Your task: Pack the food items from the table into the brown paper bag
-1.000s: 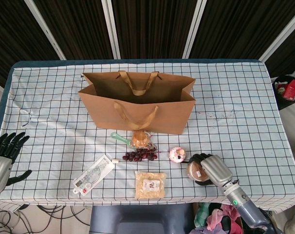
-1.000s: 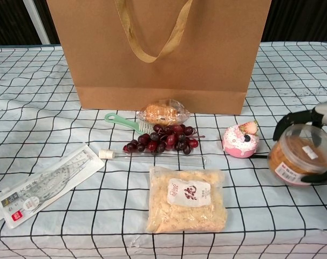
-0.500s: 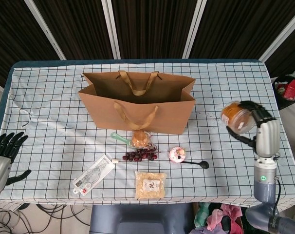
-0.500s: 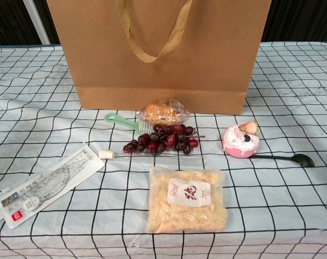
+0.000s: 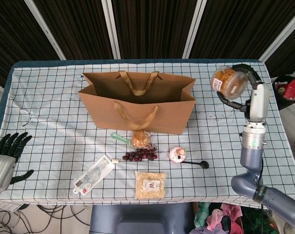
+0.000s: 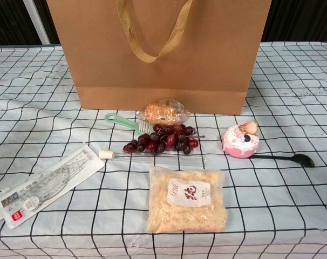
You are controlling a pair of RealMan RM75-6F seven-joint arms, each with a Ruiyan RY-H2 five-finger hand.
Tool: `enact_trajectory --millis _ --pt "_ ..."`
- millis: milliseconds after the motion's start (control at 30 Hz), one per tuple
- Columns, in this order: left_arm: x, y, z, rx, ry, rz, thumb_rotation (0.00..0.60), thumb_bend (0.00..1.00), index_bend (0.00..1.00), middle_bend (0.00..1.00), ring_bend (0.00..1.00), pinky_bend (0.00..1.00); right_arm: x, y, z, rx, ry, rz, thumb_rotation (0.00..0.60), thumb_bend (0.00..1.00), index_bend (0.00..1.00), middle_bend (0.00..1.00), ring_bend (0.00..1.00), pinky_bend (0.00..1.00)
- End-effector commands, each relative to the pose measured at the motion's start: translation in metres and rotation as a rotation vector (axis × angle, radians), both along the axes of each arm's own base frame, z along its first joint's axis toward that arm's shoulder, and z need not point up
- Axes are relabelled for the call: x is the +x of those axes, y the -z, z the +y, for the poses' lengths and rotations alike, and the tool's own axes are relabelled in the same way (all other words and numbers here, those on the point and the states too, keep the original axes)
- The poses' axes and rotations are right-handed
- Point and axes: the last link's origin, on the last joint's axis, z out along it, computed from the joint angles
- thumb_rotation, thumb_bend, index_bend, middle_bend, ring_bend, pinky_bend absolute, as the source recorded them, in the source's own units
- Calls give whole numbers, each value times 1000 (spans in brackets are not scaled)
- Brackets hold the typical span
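The right hand [image 5: 241, 80] is gripping a tub [image 5: 226, 82] aloft, right of and above the bag [image 5: 138, 105], whose long mouth is lying leftward. The left hand [image 5: 9, 151], fingers spread and empty, is idling far away. Grapes [image 6: 163, 138] are waiting below.

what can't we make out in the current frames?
- Brown paper bag bottom: head view, its near wall blocks it; the top edge of the chest view crops its mouth.
- Right hand and jar: absent from chest view.
- Jar label text: head view, too small.
- Left hand: head view, cut by the left edge.
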Motion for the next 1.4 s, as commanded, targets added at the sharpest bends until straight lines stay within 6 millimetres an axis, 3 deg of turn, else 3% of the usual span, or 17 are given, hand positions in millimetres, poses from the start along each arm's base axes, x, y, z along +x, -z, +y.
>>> enact_trajectory --millis 33,200,433,633,900,1133,1233,1400 --pt "0 2 1 -2 7 -1 600 89 96 61 0 0 35 8 -16 72 -59 -23 600 279 482 426 499 485" --pt "-2 2 2 -1 0 1 600 89 96 61 0 0 73 18 -34 99 -95 48 600 280 477 421 499 485" --pt "-2 3 3 -5 -1 2 600 90 96 60 0 0 110 29 -48 214 -107 65 600 280 448 414 495 485" --pt "-1 2 4 -4 8 -7 600 90 96 60 0 0 118 48 -43 298 -112 92 600 276 417 404 490 485" --pt "-1 -2 4 8 9 -18 600 90 96 61 0 0 130 56 -43 338 -123 84 600 265 408 389 475 485" --pt "-2 -5 3 15 2 -21 600 90 96 61 0 0 128 65 -40 432 -113 152 600 77 238 194 313 432" --pt "-3 -5 3 17 -1 -20 600 90 96 61 0 0 127 65 -41 459 -103 176 600 59 213 123 239 386" --pt "-2 -7 3 30 4 -25 600 90 95 61 0 1 128 62 -42 453 -90 176 600 50 197 85 199 351"
